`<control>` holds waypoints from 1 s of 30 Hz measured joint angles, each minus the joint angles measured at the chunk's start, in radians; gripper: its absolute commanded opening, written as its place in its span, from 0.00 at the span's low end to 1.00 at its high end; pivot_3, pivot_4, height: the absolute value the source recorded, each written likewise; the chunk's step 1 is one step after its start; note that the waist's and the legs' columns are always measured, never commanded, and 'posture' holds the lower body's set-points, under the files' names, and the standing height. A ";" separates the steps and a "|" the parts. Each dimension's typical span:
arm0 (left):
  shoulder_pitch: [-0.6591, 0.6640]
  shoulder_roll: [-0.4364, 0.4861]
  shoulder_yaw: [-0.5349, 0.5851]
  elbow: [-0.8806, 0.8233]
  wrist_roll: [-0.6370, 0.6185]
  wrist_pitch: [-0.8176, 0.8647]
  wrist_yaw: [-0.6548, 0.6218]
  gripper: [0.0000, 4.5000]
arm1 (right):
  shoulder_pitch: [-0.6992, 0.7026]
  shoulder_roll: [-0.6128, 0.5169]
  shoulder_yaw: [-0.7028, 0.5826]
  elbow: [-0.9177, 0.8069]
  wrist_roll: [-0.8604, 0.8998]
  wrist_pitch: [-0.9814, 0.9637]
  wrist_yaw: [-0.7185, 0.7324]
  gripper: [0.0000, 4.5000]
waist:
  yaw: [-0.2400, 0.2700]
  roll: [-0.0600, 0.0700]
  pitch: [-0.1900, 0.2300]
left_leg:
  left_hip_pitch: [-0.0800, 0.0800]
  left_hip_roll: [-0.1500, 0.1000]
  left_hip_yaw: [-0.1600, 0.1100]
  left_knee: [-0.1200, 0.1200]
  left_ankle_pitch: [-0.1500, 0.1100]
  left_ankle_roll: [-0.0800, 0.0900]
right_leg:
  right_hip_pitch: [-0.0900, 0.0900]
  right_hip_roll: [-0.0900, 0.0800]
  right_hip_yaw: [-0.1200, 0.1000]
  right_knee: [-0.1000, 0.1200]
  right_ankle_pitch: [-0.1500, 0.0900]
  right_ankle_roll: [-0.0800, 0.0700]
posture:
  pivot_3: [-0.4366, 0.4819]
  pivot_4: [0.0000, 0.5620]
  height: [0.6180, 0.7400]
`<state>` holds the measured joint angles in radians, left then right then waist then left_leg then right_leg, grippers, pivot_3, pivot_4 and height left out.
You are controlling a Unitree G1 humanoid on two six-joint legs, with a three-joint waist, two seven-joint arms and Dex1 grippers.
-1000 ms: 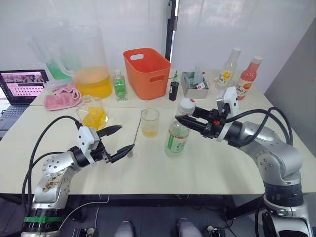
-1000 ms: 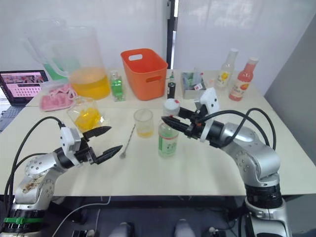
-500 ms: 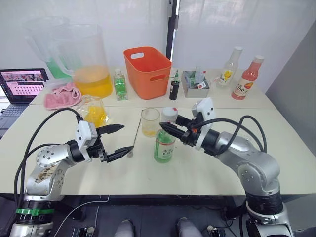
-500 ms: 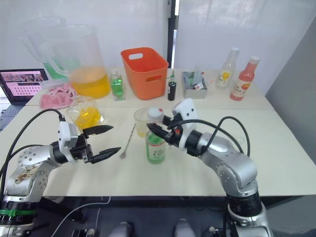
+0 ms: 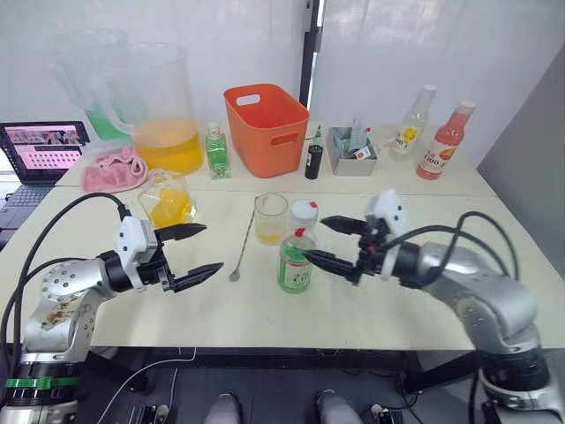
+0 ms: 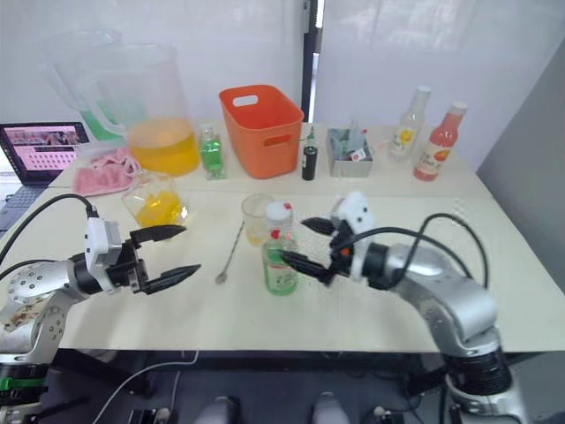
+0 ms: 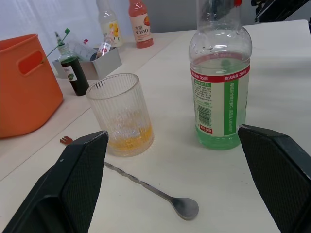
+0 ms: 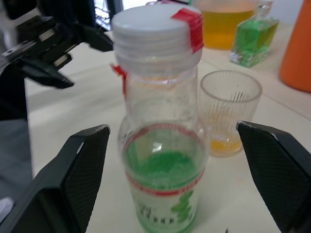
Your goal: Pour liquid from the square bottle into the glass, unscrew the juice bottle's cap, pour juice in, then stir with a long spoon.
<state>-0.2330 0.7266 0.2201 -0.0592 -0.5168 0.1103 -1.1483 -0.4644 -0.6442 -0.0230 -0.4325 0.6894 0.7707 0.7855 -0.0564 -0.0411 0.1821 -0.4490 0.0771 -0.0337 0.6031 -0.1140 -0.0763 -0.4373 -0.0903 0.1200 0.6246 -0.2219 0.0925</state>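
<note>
Juice bottle (image 5: 295, 262) stands upright, capped, near the glass (image 5: 270, 219). Right gripper (image 5: 325, 240) is released beside it. Left gripper (image 5: 194, 251) is released, empty.

I am seeing the juice bottle (image 5: 296, 256) standing just right-front of the glass (image 5: 270, 219), the long spoon (image 5: 243, 244) lying left of both.

"C100" on the pink-red bottle (image 7: 139, 23); the juice bottle (image 7: 221, 92) label's small print unreadable.
</note>
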 measured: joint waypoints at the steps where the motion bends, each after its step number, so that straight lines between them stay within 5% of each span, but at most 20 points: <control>1: 0.001 0.000 0.000 -0.001 -0.002 0.002 -0.001 1.00 | -0.010 -0.026 0.002 0.024 0.001 -0.010 0.048 1.00 | -0.002 0.000 0.000 | 0.000 0.000 0.000 0.000 0.000 0.000 | 0.000 0.000 0.000 0.000 0.000 0.000 | 0.48 0.27 0.81; 6: 0.047 0.015 0.008 -0.052 -0.054 0.050 -0.018 1.00 | -0.122 -0.095 0.052 0.189 -0.033 -0.113 0.300 1.00 | -0.016 0.000 0.000 | 0.001 0.000 0.001 0.000 0.000 0.000 | 0.000 0.000 0.000 0.000 0.000 0.000 | 0.48 0.27 0.81; 12: 0.100 0.025 0.034 -0.126 -0.080 0.088 -0.010 1.00 | -0.337 -0.038 0.159 0.490 -0.140 -0.281 0.523 1.00 | -0.015 0.000 0.000 | 0.001 0.000 0.001 -0.001 0.000 0.000 | -0.001 0.000 0.000 0.000 0.000 0.000 | 0.48 0.27 0.81; 18: 0.159 0.024 0.067 -0.180 -0.101 0.110 0.025 1.00 | -0.454 0.080 0.222 0.723 -0.241 -0.404 0.629 1.00 | -0.013 0.000 0.000 | 0.000 0.000 0.001 -0.001 0.000 0.000 | -0.002 0.000 0.000 0.001 0.000 0.000 | 0.48 0.27 0.81; 25: 0.182 0.025 0.107 -0.207 -0.115 0.117 0.050 1.00 | -0.498 0.148 0.227 0.780 -0.255 -0.437 0.696 1.00 | -0.011 0.000 0.000 | 0.000 0.000 0.001 -0.002 0.000 0.000 | -0.002 0.000 0.000 0.002 0.000 0.000 | 0.48 0.27 0.81; 30: 0.183 0.025 0.115 -0.227 -0.114 0.129 0.072 1.00 | -0.498 0.164 0.221 0.799 -0.254 -0.437 0.715 0.59 | -0.012 0.000 0.000 | 0.000 0.000 0.001 -0.002 -0.001 -0.001 | -0.002 0.000 0.000 0.002 0.000 0.000 | 0.48 0.27 0.81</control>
<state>-0.0497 0.7515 0.3348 -0.2860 -0.6306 0.2397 -1.0766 -0.9628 -0.4803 0.1984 0.3667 0.4351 0.3338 1.5002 -0.0682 -0.0411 0.1825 -0.4486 0.0774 -0.0327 0.6013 -0.1146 -0.0773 -0.4393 -0.0899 0.1196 0.6268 -0.2218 0.0922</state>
